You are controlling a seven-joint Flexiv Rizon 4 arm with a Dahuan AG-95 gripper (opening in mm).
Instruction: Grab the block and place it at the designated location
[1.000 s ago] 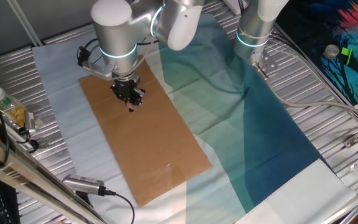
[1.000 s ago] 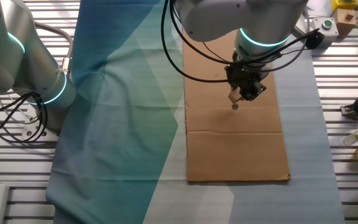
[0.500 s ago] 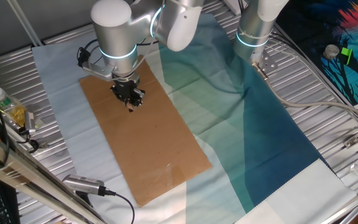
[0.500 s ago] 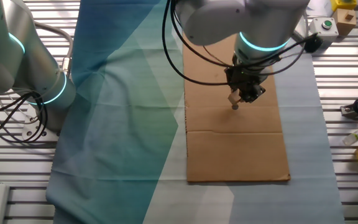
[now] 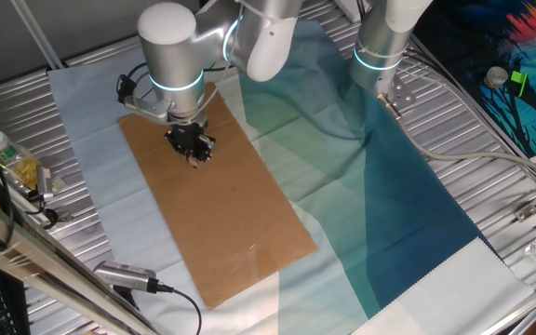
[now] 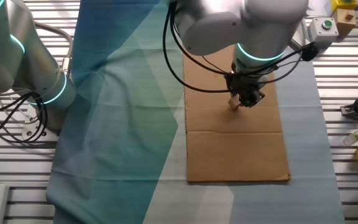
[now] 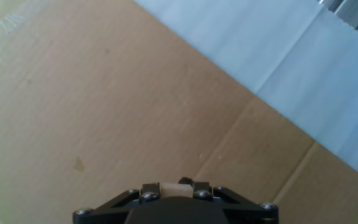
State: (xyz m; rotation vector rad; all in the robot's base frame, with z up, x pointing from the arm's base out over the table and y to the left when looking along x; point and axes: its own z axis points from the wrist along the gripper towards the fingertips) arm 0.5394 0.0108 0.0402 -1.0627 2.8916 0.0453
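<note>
While low over cardboard [image 6: 235,149] — tool [image 6: 238,104] vertical, block [image 6: 234,102] pinched.

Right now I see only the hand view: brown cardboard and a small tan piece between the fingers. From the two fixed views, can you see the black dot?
Observer: No. In both fixed views the gripper is low over the cardboard sheet and no dot shows. It may be hidden under the fingers.
Operator: Is the block really in the grip, and does it touch the sheet?
Observer: The block shows at the fingertips with the jaws shut on it. It looks at or just above the surface, but I cannot tell whether it touches.
</note>
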